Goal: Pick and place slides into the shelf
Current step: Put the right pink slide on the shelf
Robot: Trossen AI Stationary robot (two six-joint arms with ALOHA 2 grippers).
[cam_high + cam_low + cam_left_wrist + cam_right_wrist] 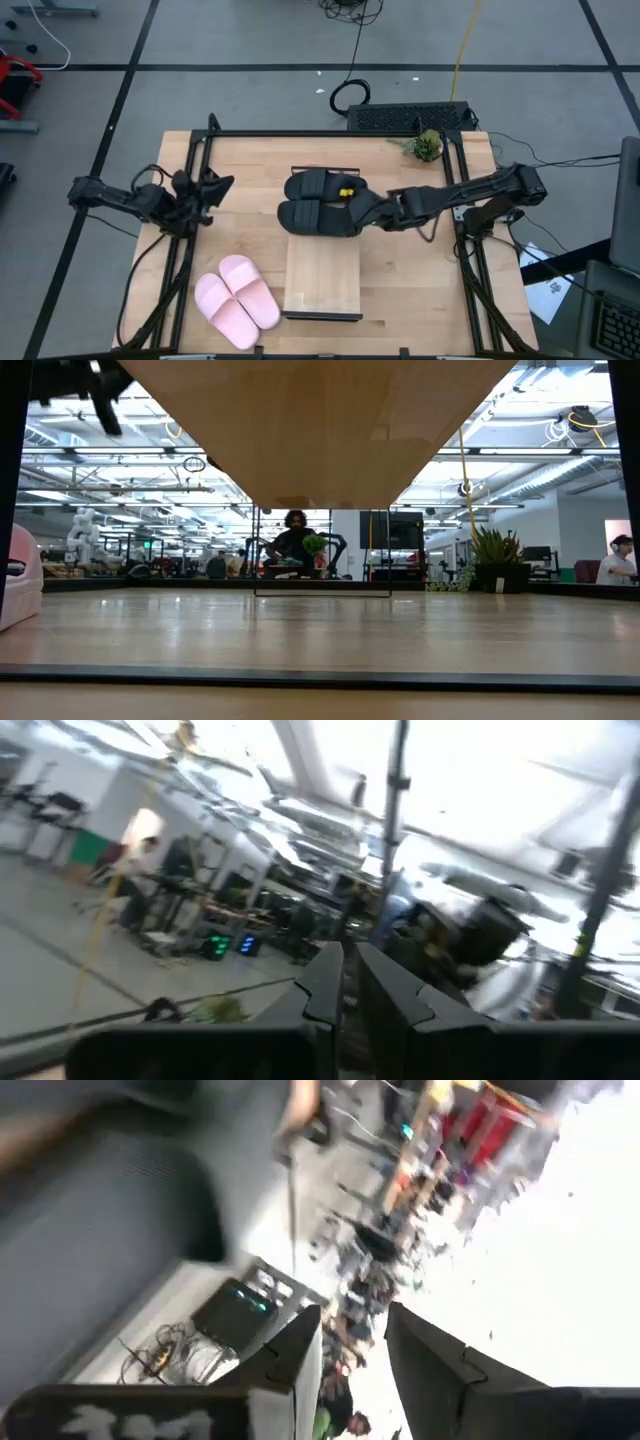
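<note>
High view: right gripper (pixel 352 217) at black slides (pixel 318 200) on shelf (pixel 322 275) far end; grip on slide not discernible. Left gripper (pixel 215 188) moving at table's left, well apart from slides. Pink slides (pixel 236 298) (matte, rounded) on table (pixel 400 270) beside shelf.

Low view: pale shelf underside overhead.

Left wrist view: fingers (pixel 322 982) nearly closed, empty.

Right wrist view: fingers (pixel 295 1350) apart, gap empty.

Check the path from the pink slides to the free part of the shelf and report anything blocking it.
Nothing visible blocks it. The pink slides lie on the table just left of the shelf, whose near part is bare; the black slides fill its far end.
</note>
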